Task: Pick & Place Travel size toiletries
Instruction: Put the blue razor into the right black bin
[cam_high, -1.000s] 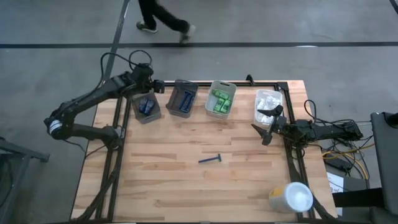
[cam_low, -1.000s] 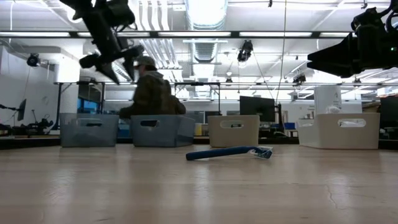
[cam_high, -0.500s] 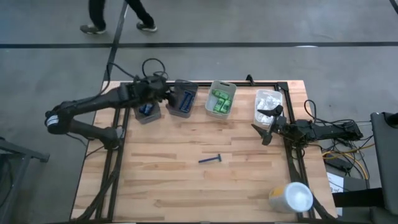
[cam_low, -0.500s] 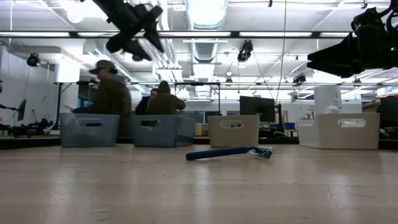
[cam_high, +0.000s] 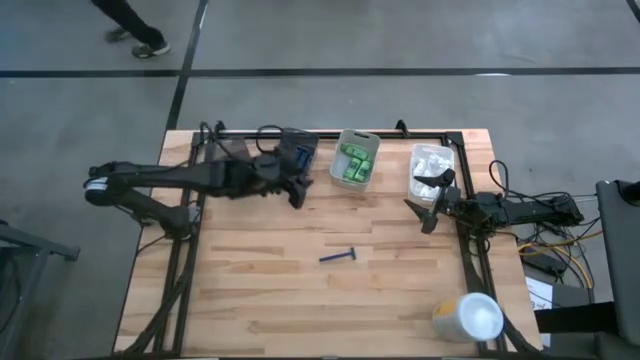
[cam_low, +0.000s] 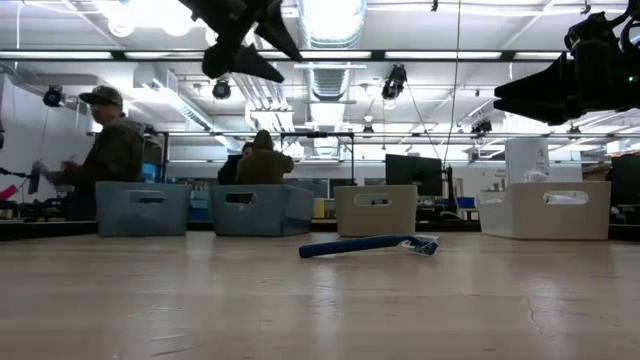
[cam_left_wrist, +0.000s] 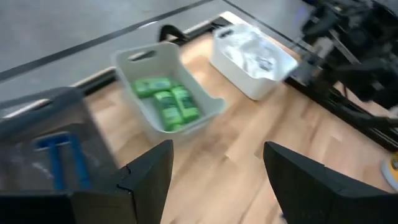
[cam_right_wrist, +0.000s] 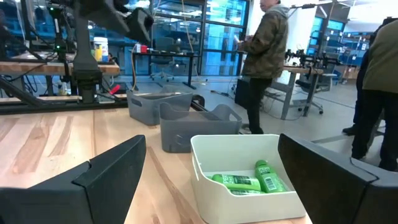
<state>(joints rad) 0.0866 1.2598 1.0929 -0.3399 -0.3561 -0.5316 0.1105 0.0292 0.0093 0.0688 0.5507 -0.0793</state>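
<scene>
Pale wood table (cam_high: 300, 300) under bright ceiling lights, people behind; left gripper (cam_high: 298, 190) hangs spread and empty beside the grey bins (cam_high: 293, 160); a blue razor (cam_high: 339, 257) lies mid-table, unobstructed; green packs (cam_high: 353, 163) fill a white bin; right gripper (cam_high: 425, 198) waits wide, empty.

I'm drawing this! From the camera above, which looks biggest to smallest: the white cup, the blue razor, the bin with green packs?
1. White cup
2. Bin with green packs, only slightly smaller
3. Blue razor, thinnest by far
</scene>
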